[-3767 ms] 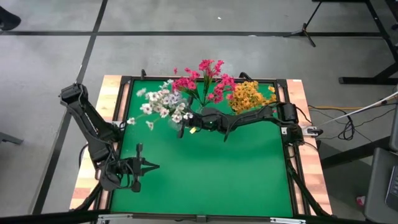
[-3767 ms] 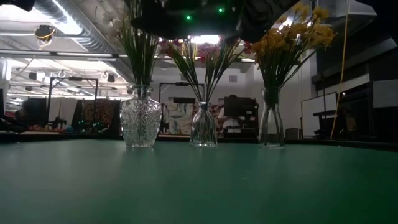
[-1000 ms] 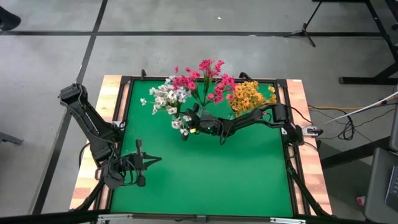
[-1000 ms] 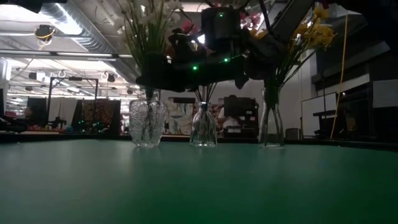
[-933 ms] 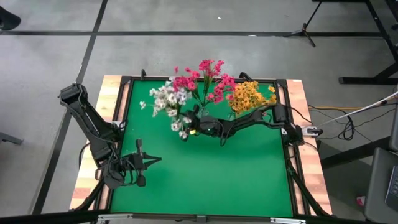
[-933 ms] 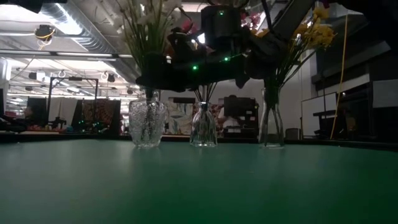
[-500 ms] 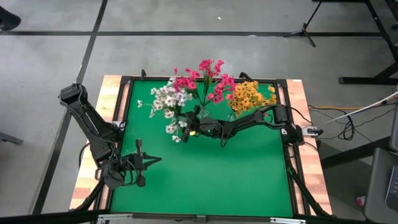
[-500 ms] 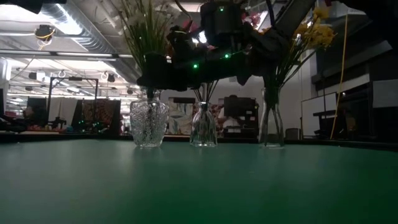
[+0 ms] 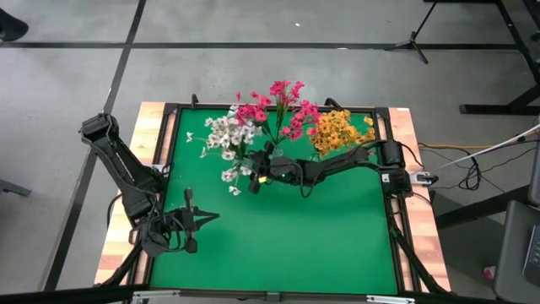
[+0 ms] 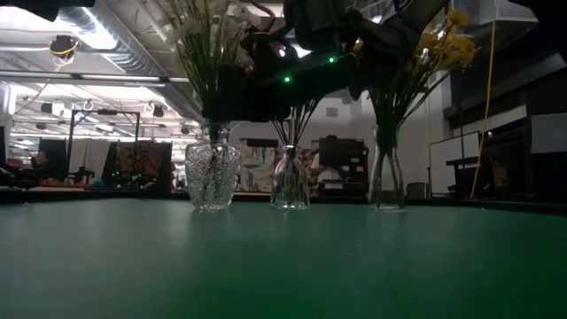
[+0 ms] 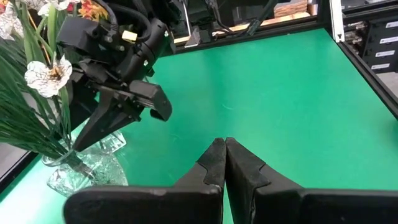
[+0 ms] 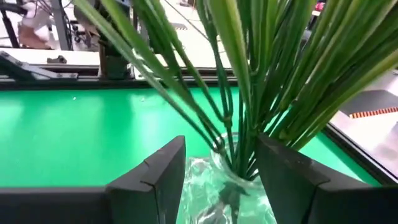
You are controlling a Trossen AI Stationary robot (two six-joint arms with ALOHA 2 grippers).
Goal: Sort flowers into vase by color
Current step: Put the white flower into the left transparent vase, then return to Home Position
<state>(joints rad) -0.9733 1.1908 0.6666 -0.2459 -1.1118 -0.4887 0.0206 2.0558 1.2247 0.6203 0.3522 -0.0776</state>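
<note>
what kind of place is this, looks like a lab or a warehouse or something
Most likely a robotics lab or workshop in an industrial hall. The green table stands on a bare concrete floor, exposed ceiling ducts run overhead, and equipment racks fill the room behind the three vases.

No text, label, brand, number or sign can be read in any of the views.
</note>
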